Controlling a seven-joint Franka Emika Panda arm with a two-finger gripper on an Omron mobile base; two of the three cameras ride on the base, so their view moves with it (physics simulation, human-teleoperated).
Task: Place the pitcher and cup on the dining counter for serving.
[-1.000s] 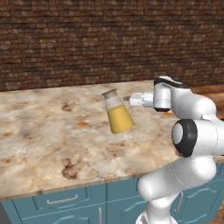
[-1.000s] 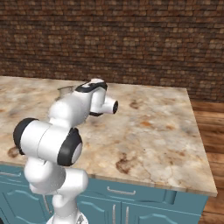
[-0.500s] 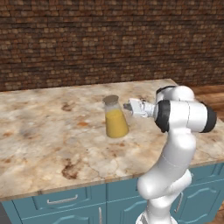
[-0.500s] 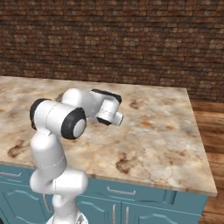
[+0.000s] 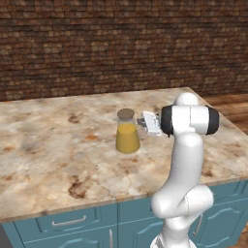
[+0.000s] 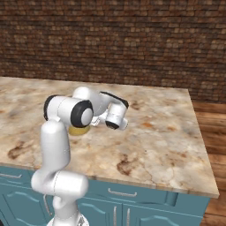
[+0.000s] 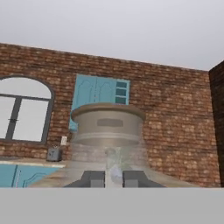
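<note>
Here the pitcher (image 5: 127, 137) stands upright on the table (image 5: 58, 155) — the fingers (image 7: 93, 178) pinched narrow on its handle, from the right.

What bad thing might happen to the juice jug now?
1. The gripper pinches the pitcher at one thin spot by its neck, so the heavy juice could make it twist or slip.
2. The pitcher looks upright on the dining counter; if the gripper pulls away sideways instead of opening first, it might tip and spill.
3. The arm's elbow hangs close by; a wide swing could bump the pitcher.
</note>
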